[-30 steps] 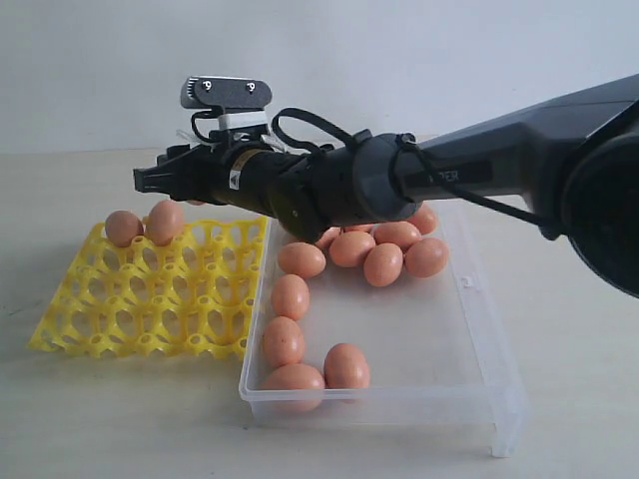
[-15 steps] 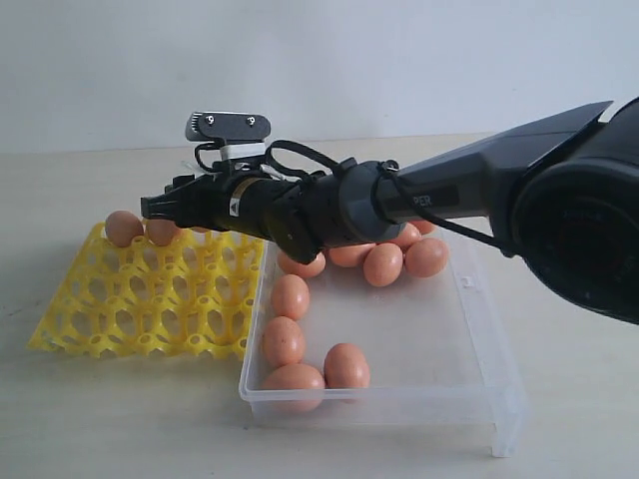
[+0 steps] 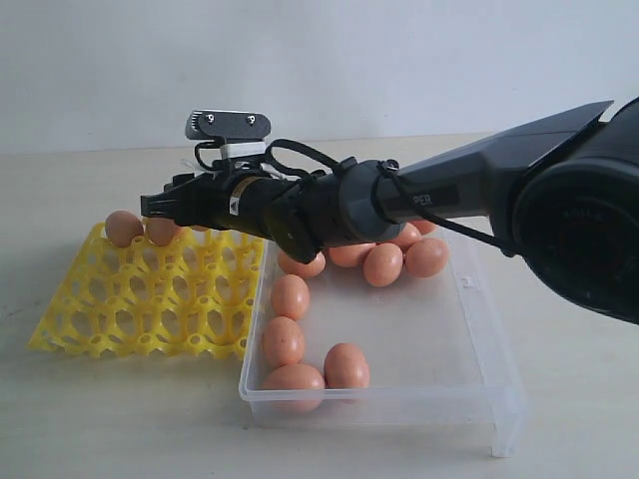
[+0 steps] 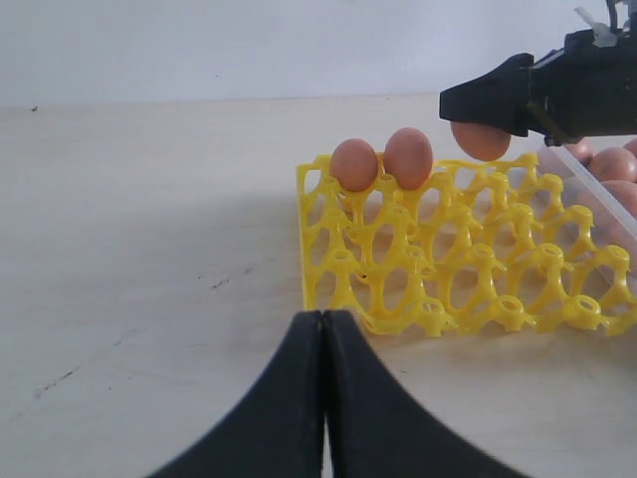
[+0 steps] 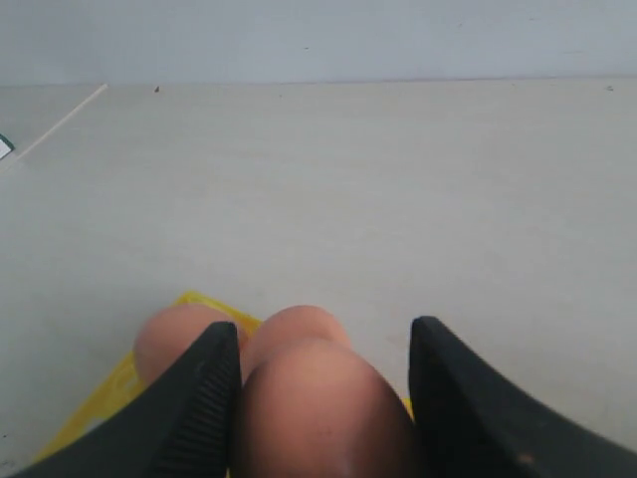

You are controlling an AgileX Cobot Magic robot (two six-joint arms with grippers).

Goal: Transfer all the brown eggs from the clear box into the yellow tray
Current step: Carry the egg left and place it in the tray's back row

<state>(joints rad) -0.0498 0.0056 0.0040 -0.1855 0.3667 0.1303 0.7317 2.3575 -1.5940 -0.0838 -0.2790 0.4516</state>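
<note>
Brown egg (image 5: 318, 408) sits clamped in my right gripper (image 3: 150, 205), above the tray's (image 3: 150, 299) far edge, just beside two seated eggs (image 3: 124, 228) at its far left corner. My left gripper (image 4: 323, 324) is closed, empty. I judge this the placing step: lower into the neighbouring cup, release gently. Many more eggs (image 3: 291, 296) lie in the box (image 3: 439, 339).

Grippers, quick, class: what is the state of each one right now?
Left gripper: closed, holding nothing.
Right gripper: closed on a smooth orange-brown oval egg.
</note>
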